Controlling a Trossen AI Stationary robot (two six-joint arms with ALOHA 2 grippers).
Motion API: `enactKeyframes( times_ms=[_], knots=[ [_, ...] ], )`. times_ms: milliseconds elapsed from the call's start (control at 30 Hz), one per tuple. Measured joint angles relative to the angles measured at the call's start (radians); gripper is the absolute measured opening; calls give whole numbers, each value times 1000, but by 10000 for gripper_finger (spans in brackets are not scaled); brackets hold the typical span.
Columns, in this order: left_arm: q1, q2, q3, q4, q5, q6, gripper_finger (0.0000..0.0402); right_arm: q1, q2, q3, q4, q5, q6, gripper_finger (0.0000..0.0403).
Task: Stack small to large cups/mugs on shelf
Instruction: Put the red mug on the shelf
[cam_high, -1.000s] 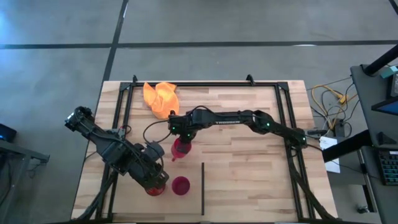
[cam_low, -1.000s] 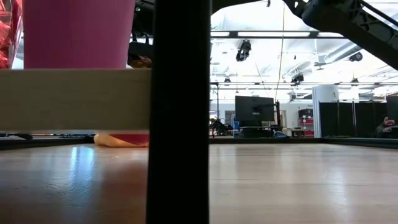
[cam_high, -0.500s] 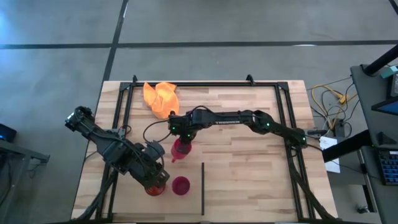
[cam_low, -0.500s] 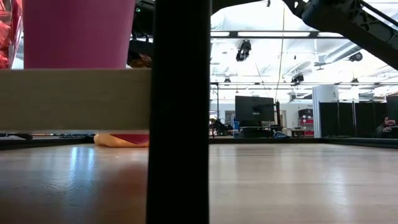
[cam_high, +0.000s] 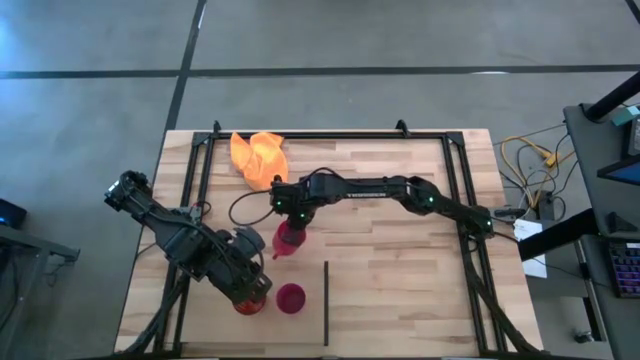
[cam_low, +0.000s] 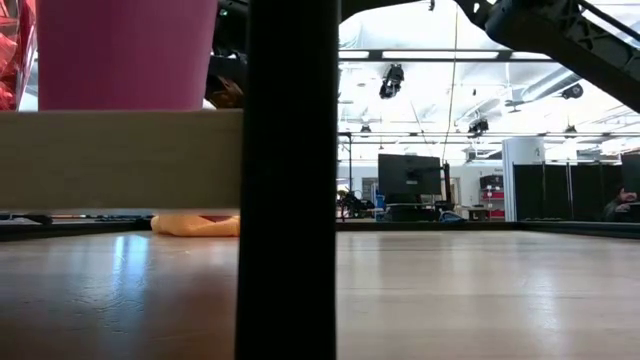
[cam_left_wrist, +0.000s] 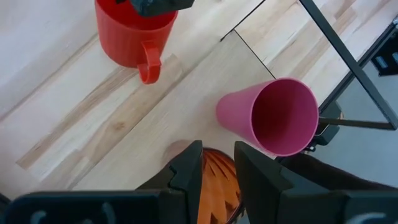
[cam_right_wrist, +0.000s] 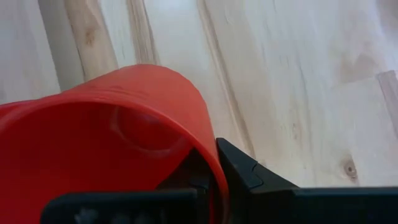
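The red mug (cam_high: 287, 240) with a handle (cam_left_wrist: 148, 67) is at the table's middle, under my right gripper (cam_high: 290, 220), which is shut on it. The small magenta cup (cam_high: 290, 298) stands upright on its base on the wooden shelf board (cam_low: 120, 160) near the front edge. Beside it, to its left, my left gripper (cam_high: 250, 290) is part open around the orange patterned tumbler (cam_left_wrist: 214, 180). The tumbler also shows at the low view's left edge (cam_low: 10, 50), next to the magenta cup (cam_low: 125, 50). My left gripper has the orange tumbler's top (cam_left_wrist: 216, 168) between its two fingers (cam_left_wrist: 186, 169), which come from above, pointing down. The tumbler stands upright beside the magenta cup, its lower end at the shelf board. My right gripper holds the red mug by its rim (cam_right_wrist: 208, 152), one finger inside the mug and one finger (cam_right_wrist: 242, 168) outside its wall. The fingers come from above, pointing down. The mug hangs upright below them, its handle toward the table's near edge.
A yellow-orange cloth (cam_high: 260, 158) lies at the table's far left. A black upright post (cam_low: 290, 180) stands at the shelf's right end and shows as a dark bar (cam_high: 326, 300) from above. A black frame (cam_high: 330, 133) runs along the table's edges. Bare wood lies right of the post.
My right gripper has gone up a little with the red mug. The mug's base, which showed under the shelf board in the low view, is no longer there, so the mug is lifted off the table. My left gripper has kept still.
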Motion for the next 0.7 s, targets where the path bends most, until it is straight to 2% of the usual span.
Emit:
enactKeyframes(
  times_ms=[133,367,700],
  knots=[
    [1,0,0,-1,0,47,79,-1,-2,0,10,-39,17,13],
    [2,-1,-1,-3,-6,121,79,-1,-4,0,10,-39,45,18],
    [2,-2,-4,-4,-7,149,79,-2,-5,0,11,-10,47,87]
  ],
)
